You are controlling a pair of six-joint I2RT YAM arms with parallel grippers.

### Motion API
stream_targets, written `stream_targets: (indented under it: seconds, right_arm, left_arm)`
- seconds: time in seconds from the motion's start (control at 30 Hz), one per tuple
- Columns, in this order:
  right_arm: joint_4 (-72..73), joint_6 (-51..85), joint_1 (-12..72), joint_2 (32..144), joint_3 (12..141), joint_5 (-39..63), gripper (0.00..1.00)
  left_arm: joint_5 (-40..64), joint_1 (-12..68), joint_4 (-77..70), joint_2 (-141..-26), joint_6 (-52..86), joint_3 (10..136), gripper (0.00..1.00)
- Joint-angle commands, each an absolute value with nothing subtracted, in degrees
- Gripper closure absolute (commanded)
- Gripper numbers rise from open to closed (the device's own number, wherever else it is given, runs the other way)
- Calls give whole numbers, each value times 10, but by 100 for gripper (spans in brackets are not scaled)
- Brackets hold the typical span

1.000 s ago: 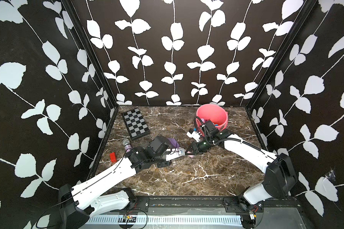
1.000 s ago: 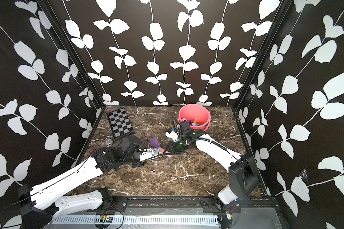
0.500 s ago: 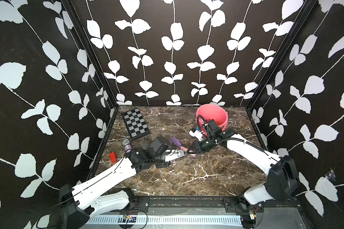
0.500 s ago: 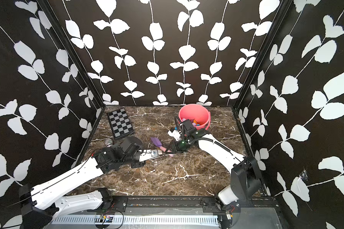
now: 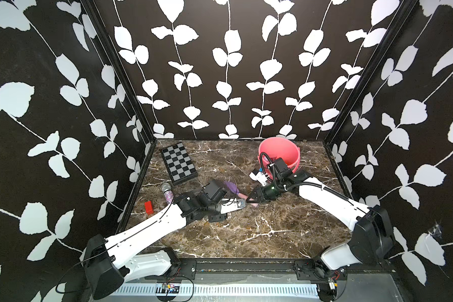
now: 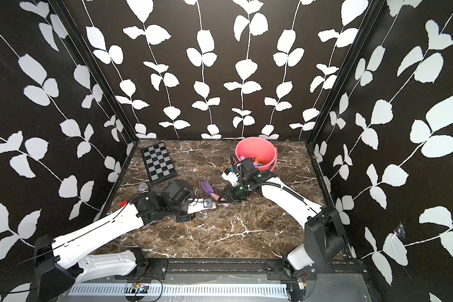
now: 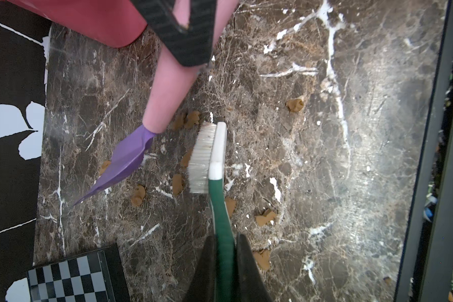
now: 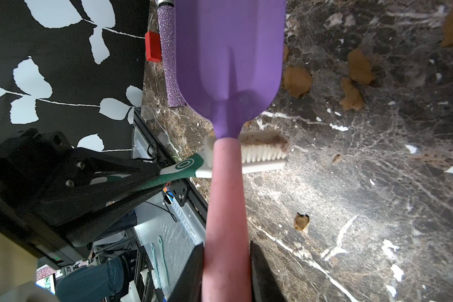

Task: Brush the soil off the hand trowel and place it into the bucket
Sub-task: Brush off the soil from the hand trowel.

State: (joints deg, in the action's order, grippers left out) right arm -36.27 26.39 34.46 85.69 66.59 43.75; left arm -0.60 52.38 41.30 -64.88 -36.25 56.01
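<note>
marble top [image 5: 246,235], trowel [image 5: 232,187] blade twd chessboard [image 5: 179,163]

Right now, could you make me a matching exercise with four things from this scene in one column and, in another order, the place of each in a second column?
Things
1. trowel
2. brush
3. bucket
4. soil

Places
A. lying in clumps on the table
B. held in the left gripper
C. held in the right gripper
D. standing near the back wall

Pairs: 1-C, 2-B, 3-D, 4-A
</note>
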Motion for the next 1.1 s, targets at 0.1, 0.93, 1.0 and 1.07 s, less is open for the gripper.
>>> stream_targets:
  seconds: [0.1,0.93,1.0,1.07]
  right_arm:
    - [-381,232,345,850,660,459,100]
    - [-366,246,332,830,636,475,100]
    - [-365,246,336,834,636,475,100]
    - [-370,240,337,836,633,472,100]
  left_arm:
    - [-32,528,359,-631,-403,566,100]
    - [-34,546,370,-616,-477,553,100]
    - [-32,550,352,-618,-481,552,100]
    - [-49,551,339,-619,-486,550,100]
